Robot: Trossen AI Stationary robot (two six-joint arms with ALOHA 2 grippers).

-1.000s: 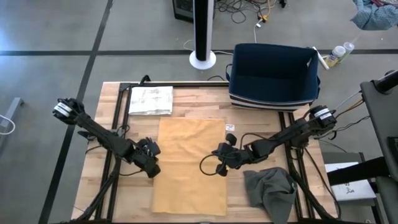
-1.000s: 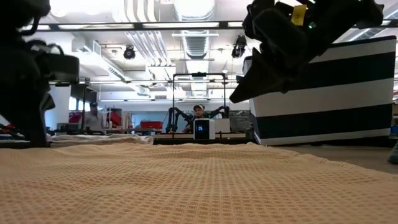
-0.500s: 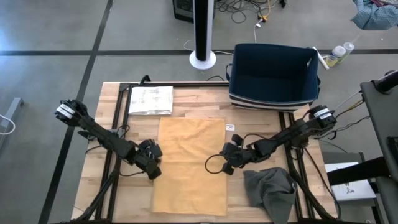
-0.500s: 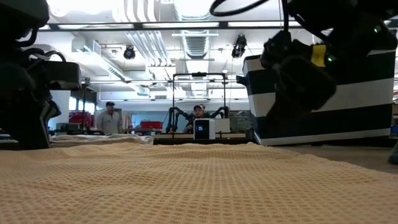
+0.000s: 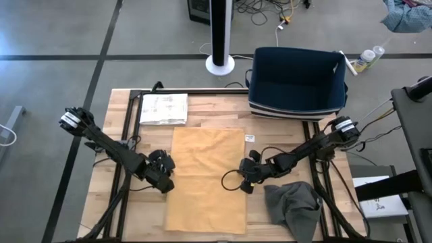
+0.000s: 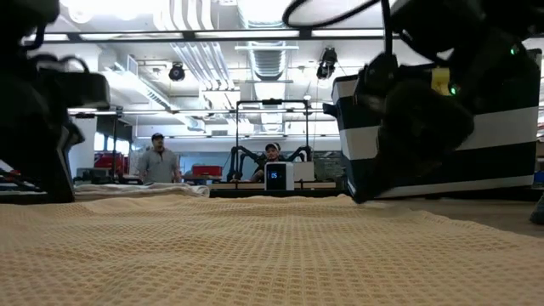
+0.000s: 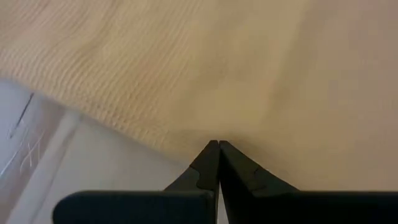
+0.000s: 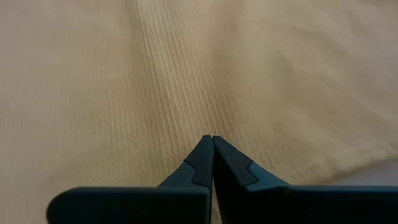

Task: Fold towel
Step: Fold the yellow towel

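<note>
Both hands at the edges of the flat towel

The tan towel (image 5: 206, 179) lies spread on the wooden worktop (image 5: 202, 116). The left hand (image 5: 166, 183) is at its left edge and the right hand (image 5: 244, 183) at its right edge, each with fingers pressed together, holding nothing.

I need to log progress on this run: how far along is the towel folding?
Barely begun. Done: the tan towel is spread flat on the wooden table, no fold showing. In hand: the left gripper sits at the towel's left edge and the right gripper at its right edge, both shut, with no cloth visibly pinched. Left: grasping the edges and making every fold. The grey cloth lies crumpled beside it.
</note>
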